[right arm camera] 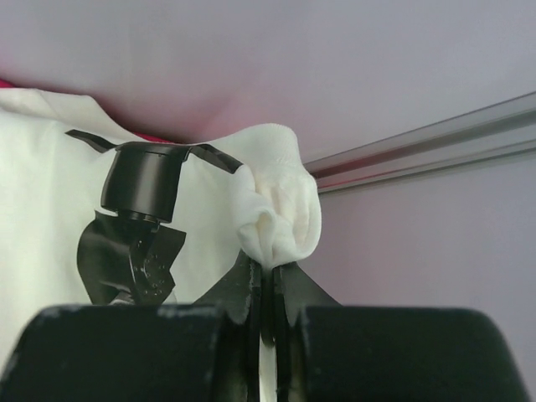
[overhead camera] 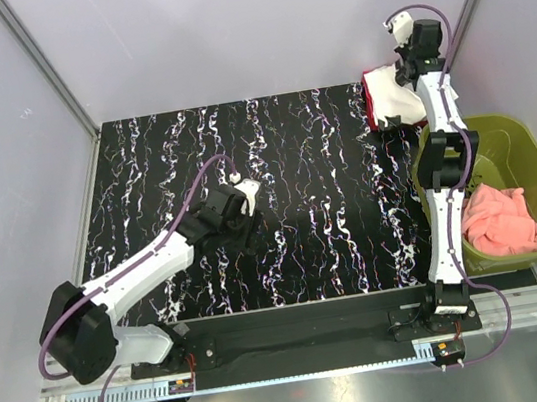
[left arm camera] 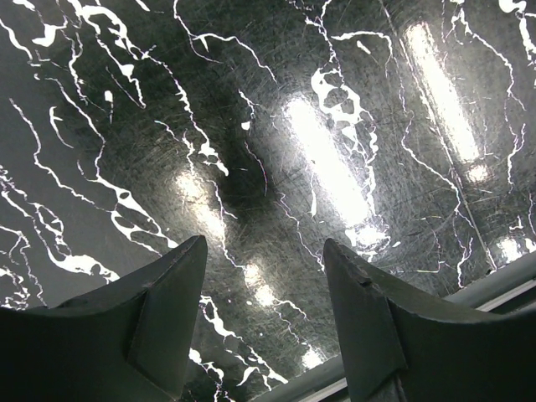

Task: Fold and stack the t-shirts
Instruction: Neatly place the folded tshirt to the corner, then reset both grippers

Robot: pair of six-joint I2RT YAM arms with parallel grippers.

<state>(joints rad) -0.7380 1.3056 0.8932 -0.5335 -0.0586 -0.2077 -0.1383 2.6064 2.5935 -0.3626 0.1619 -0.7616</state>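
The cream-white t-shirt (overhead camera: 396, 93) lies bunched at the far right corner of the black marbled table (overhead camera: 302, 155). An edge of the magenta-red t-shirt (overhead camera: 372, 110) shows under it. My right gripper (overhead camera: 405, 72) is over that corner. In the right wrist view the right gripper (right arm camera: 268, 266) is shut on a bunched fold of the cream-white t-shirt (right arm camera: 280, 205), lifted in front of the back wall, and the black print (right arm camera: 134, 234) faces the camera. My left gripper (overhead camera: 248, 196) hovers over mid-table. The left gripper (left arm camera: 265, 243) stands open with only bare tabletop between its fingers.
An olive-green bin (overhead camera: 534, 151) stands at the right edge of the table with a pink cloth (overhead camera: 499, 219) in it, close beside the right arm. Pale walls and metal frame posts (overhead camera: 46, 67) enclose the table at the back and sides.
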